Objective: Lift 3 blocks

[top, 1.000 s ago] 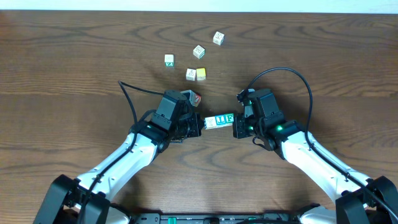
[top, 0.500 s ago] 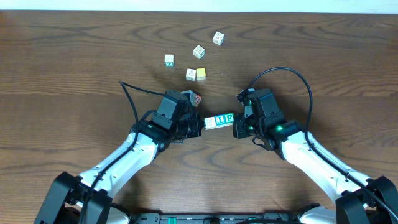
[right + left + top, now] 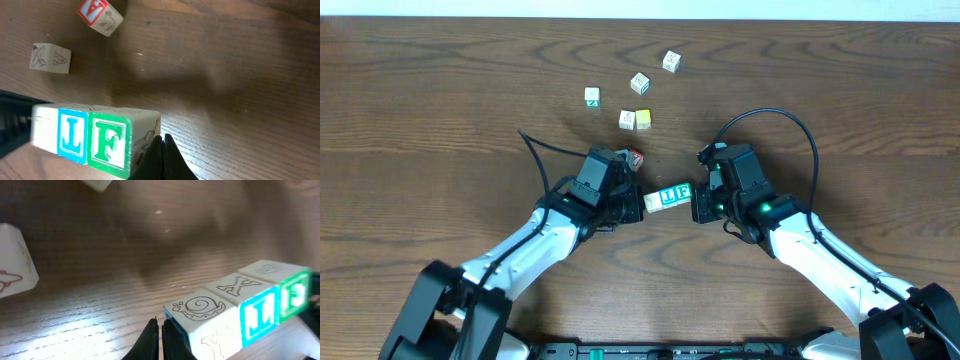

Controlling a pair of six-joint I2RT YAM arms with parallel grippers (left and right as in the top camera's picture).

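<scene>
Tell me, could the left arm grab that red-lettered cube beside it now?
Probably not. The left gripper is shut, pressing one end of the three-block row while the right gripper presses the other; the red-lettered cube is close, but leaving would likely release the row.

Surface finding: the dark brown wooden table (image 3: 440, 120) shows a strong grain under a smooth, sealed, satin finish, with soft glare patches in the wrist views. The cream-faced wooden cube (image 3: 45, 127), blue-letter wooden cube (image 3: 72, 135) and green "F" wooden cube (image 3: 107, 142) are pale matt wood with smooth faces. Their coloured print looks flat and opaque. The left gripper (image 3: 160, 330) and right gripper (image 3: 161, 145) look like black matt plastic. The white arm casings (image 3: 820, 250) appear to be glossy plastic. The black cable (image 3: 817, 155) looks smooth and rubbery.
</scene>
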